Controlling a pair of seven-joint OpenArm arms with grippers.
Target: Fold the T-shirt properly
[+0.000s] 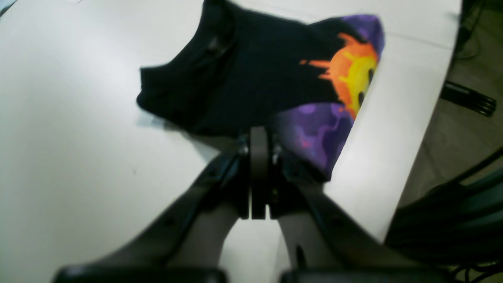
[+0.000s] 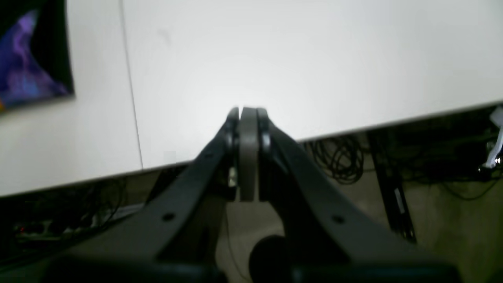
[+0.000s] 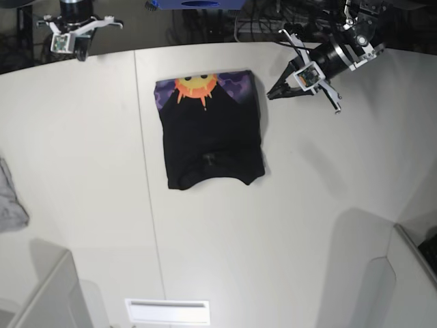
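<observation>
The black T-shirt (image 3: pixel 212 133) lies folded into a compact rectangle on the white table (image 3: pixel 321 205), with its sun print and purple clouds along the far edge. In the left wrist view the T-shirt (image 1: pixel 251 74) fills the middle, and my left gripper (image 1: pixel 258 131) is shut with nothing in it just at the cloth's near edge. From the base view the left gripper (image 3: pixel 271 94) hangs just right of the shirt's upper right corner. My right gripper (image 2: pixel 247 112) is shut and empty above the table's edge, far from the T-shirt (image 2: pixel 31 59). In the base view the right gripper (image 3: pixel 80 53) is at the far left corner.
A small grey cloth (image 3: pixel 10 198) lies at the table's left edge. A seam (image 3: pixel 147 178) runs down the tabletop left of the shirt. A white slotted plate (image 3: pixel 167 311) sits near the front edge. Cables (image 2: pixel 342 157) lie on the floor beyond the table's rim.
</observation>
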